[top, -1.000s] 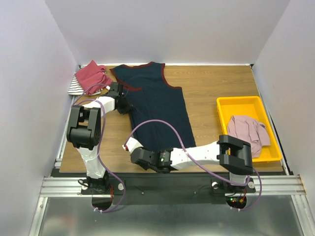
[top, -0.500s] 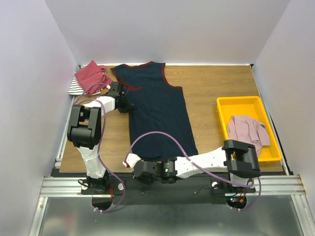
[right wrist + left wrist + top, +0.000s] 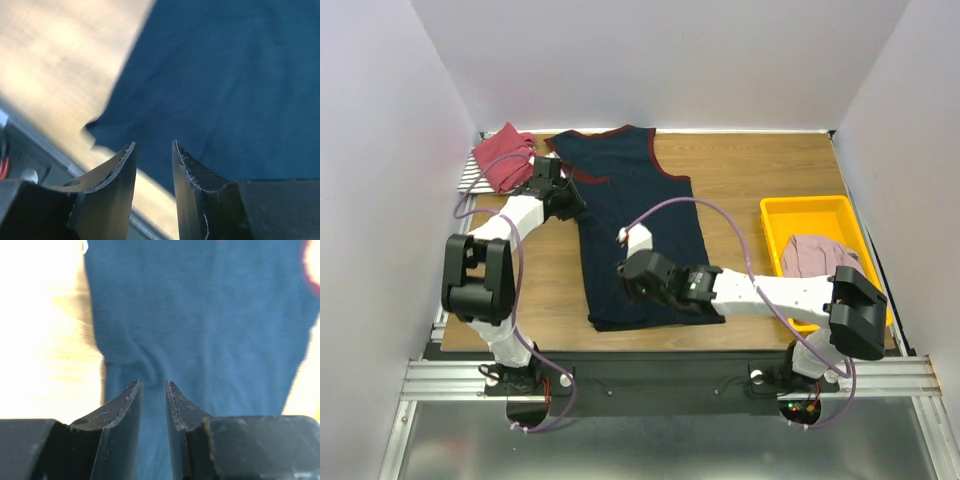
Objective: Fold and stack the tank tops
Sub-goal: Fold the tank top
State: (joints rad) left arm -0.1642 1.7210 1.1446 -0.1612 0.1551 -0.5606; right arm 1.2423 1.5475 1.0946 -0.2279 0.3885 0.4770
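Navy tank top (image 3: 642, 215) lies near table (image 3: 750, 170) edge; left pincer (image 3: 153, 382), right pincer (image 3: 153, 143) apart.

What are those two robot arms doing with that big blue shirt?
They are folding tank tops. The navy tank top lies flat on the table. The left gripper is by its shoulder end and the right gripper over its lower half; both are open, holding nothing. A red tank top sits in the far left corner, and a pink one lies in the yellow tray.
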